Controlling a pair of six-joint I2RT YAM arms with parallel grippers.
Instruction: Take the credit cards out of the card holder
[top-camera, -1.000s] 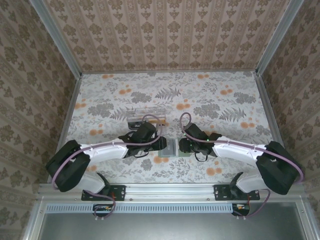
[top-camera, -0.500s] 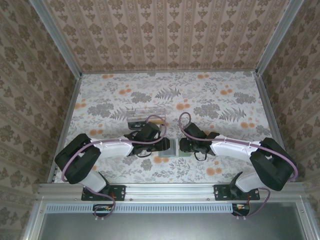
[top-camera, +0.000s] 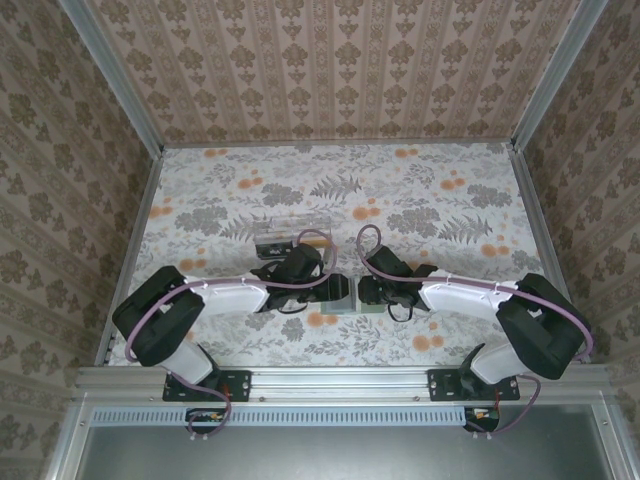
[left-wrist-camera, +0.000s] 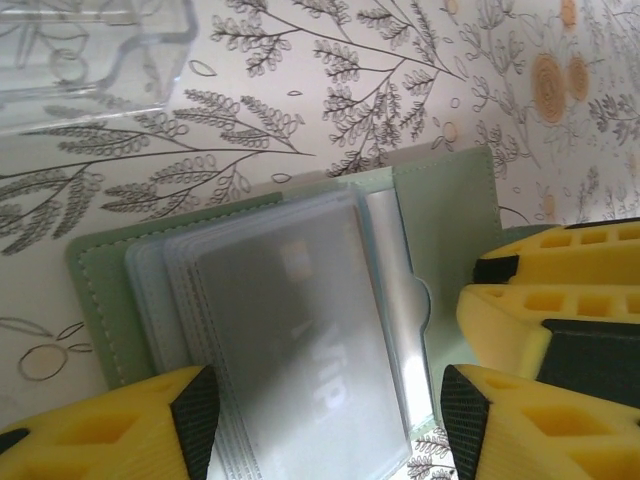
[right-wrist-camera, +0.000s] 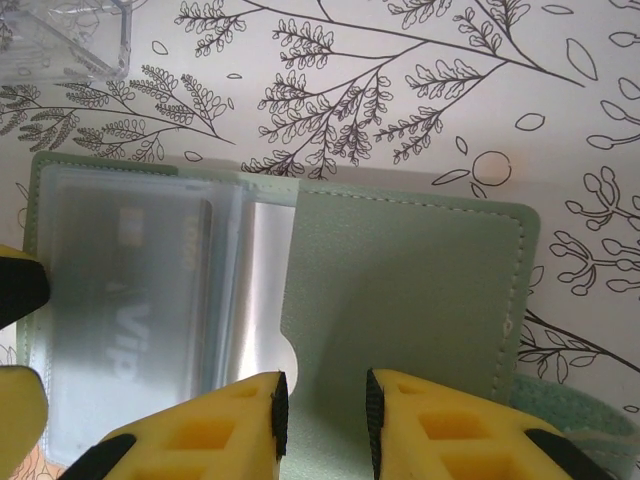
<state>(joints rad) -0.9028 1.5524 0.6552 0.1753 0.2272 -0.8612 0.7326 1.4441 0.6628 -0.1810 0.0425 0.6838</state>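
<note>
In the top external view, the left arm (top-camera: 215, 295) was folded low, its forearm lying to the right over the surface (top-camera: 430, 190). The right arm (top-camera: 470, 295) mirrored it toward the left. The left end effector (top-camera: 335, 290) and the right end effector (top-camera: 362, 292) met almost nose to nose above the card holder (top-camera: 349, 299), which lay on the surface between them. Compared with one second ago, the left elbow had shifted to the right and the left end effector had come a little closer, so it covered more of the card holder. The right elbow had shifted to the left, while the right end effector had hardly moved. A clear plastic box (top-camera: 290, 230) stood just behind the left wrist.

In the left wrist view, the left end effector (left-wrist-camera: 330, 410) was open. Its pads (left-wrist-camera: 197, 410) stood wide apart on either side of the transparent sleeves (left-wrist-camera: 290, 320), with a gap at the right one. The card holder (left-wrist-camera: 445, 190) lay unfolded and flat. The fingers (left-wrist-camera: 540, 300) of the right end effector rested on its right part. The clear plastic box (left-wrist-camera: 90, 50) was at the upper left, apart from the card holder.

In the right wrist view, the right end effector (right-wrist-camera: 322, 395) held its jaws narrowly apart at the near edge of the green panel of the card holder (right-wrist-camera: 410, 300). Whether they pinched it, I could not tell. A card (right-wrist-camera: 120, 300) with "Vip" lettering sat inside the transparent sleeves at the left.
</note>
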